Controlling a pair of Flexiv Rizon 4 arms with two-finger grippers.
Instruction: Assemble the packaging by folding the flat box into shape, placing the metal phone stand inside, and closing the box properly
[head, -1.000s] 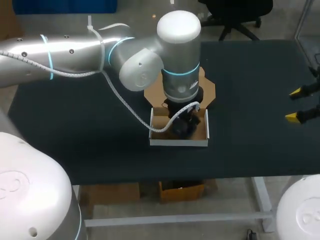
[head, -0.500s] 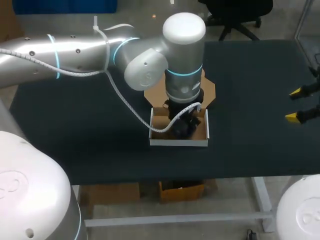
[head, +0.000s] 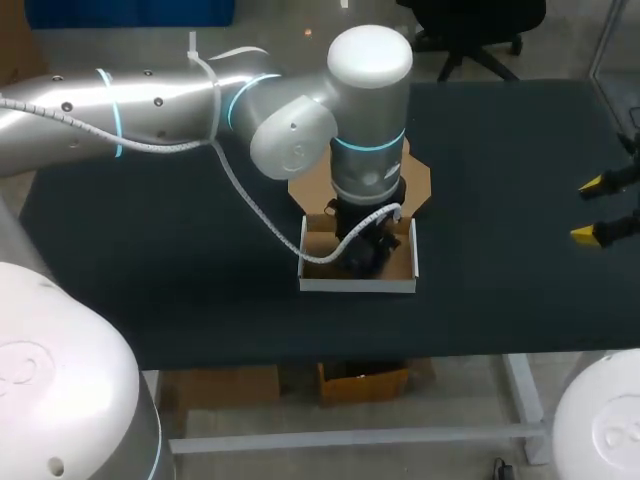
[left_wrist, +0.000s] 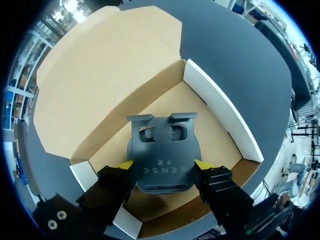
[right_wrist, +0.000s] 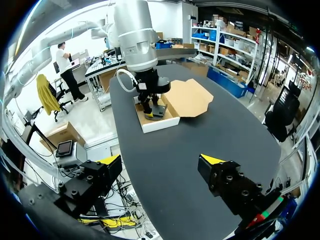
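Table (head: 150, 270): dark top; the box stands near its middle.
Left arm (head: 360, 130): enters from your left and stands upright over the box, blocking the head view of the box's far wall and most of its interior.
Cable (head: 255, 215): white; it loops from the left arm down across the box's left wall.
Right gripper (head: 592, 210): sits at the table's right edge, well apart from the box. In its own wrist view (right_wrist: 161, 165) the 2 yellow tips stand wide apart with nothing between them.
Hard to make out: in the head view the left gripper and its load merge into 1 dark shape inside the box. You cannot tell whether the stand touches the box floor.
Left gripper (left_wrist: 163, 166): its 2 fingers clamp the phone stand from 2 sides, inside the box.
Phone stand (left_wrist: 162, 140): dark grey metal plate with 2 cut-outs and 2 small lips at its far edge.
Box (left_wrist: 220, 107): folded into an open tray, brown inside and white outside.
Lid flap (left_wrist: 95, 85): brown and open, lying back beyond the far wall.
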